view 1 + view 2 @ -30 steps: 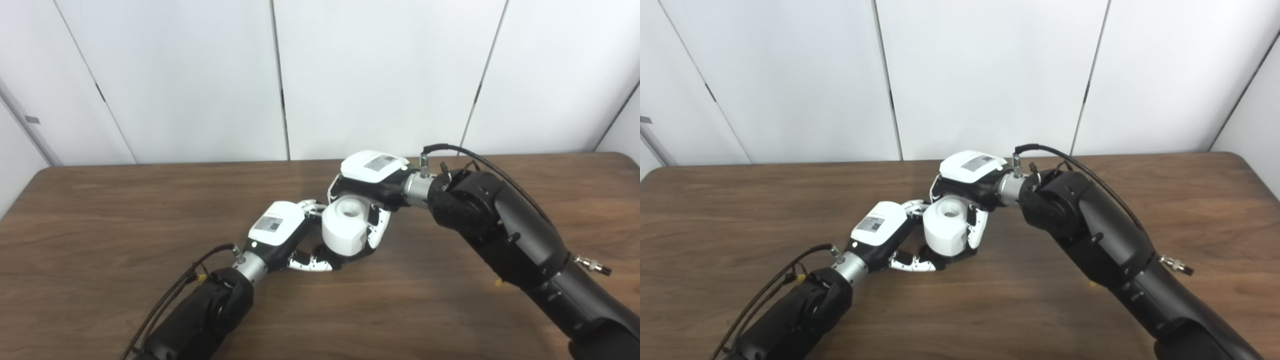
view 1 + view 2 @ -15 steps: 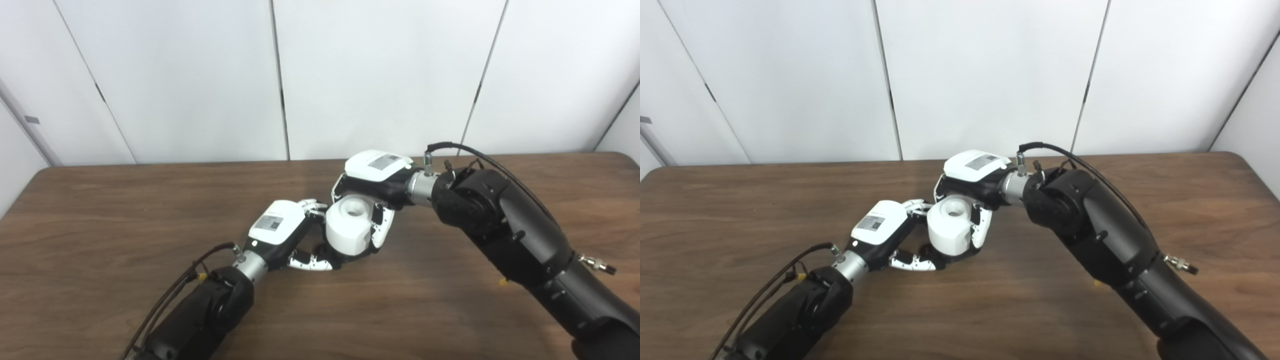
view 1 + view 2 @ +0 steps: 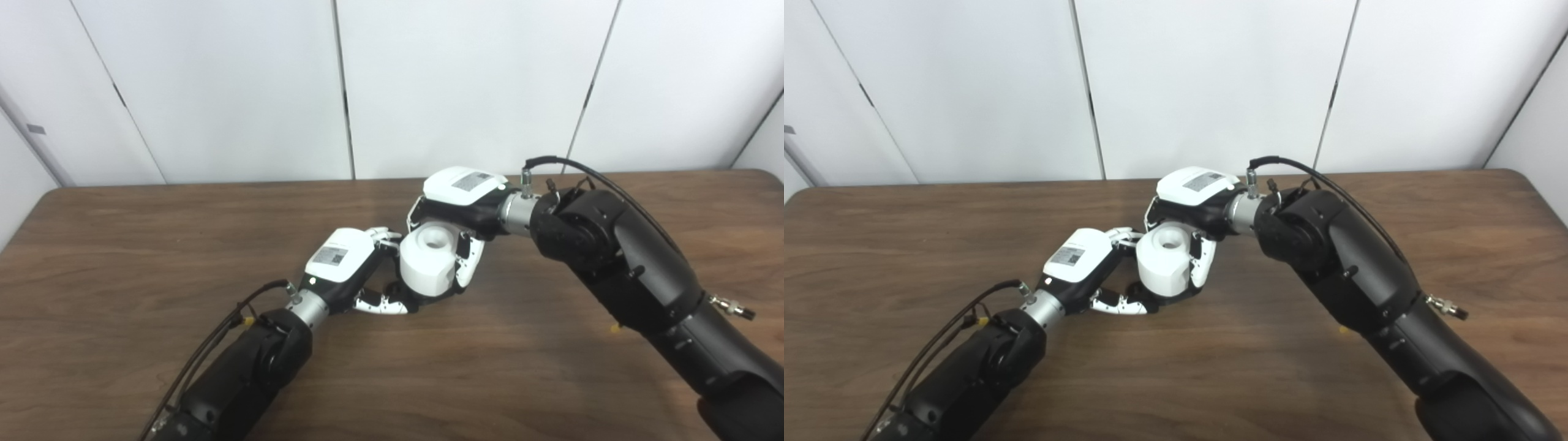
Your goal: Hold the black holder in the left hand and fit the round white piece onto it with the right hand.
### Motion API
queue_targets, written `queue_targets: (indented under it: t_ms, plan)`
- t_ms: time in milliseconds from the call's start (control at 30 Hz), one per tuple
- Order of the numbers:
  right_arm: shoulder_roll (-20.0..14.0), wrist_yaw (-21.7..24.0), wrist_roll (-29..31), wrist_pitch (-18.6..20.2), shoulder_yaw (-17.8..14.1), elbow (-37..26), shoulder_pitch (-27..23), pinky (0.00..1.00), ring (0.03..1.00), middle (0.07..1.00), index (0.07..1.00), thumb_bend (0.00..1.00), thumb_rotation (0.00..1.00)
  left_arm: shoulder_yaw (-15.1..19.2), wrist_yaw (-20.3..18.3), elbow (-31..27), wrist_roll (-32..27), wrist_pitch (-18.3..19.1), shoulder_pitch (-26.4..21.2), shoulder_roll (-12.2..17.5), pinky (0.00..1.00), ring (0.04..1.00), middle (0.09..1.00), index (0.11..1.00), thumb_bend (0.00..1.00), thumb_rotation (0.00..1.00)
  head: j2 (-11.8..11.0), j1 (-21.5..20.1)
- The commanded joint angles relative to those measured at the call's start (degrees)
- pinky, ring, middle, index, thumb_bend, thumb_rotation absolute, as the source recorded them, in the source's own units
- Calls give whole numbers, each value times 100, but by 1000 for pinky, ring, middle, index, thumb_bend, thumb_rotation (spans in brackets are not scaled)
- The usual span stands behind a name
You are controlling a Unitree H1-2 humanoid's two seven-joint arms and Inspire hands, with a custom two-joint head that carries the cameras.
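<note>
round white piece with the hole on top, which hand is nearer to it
Right. The right hand wraps the round white piece from above and behind; the left hand sits beside and below it, at the black holder.

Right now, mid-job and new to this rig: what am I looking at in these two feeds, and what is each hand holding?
Both feeds come from two cameras side by side on the robot's head, so they show one scene from slightly different spots. The two black arms entering from the bottom edge are the robot's own, each ending in a white-backed hand with fingers and a thumb.

They work over a brown wooden table in front of white wall panels. The left hand reaches under and around the black holder, only a dark edge of which shows low down. The right hand comes from above, its fingers closed around the round white piece, a stubby cylinder with a hole in its top. The piece sits directly above the holder; whether it is fully seated is hidden by the fingers.
</note>
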Motion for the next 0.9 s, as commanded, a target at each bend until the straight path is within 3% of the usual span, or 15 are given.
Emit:
queue_targets:
  t_ms: [0,867]
  plan:
    - [37,-3,19,-67,-9,-38,-172,714,798,727,482,526,141,-284,-763,187,152,197,298,-49,680,873,826,479,523,77,8,10]
    - [141,-89,-157,-61,137,283,-124,742,818,748,481,526,142,-282,-884,60,173,264,356,-17,680,876,827,480,522,77,17,48]
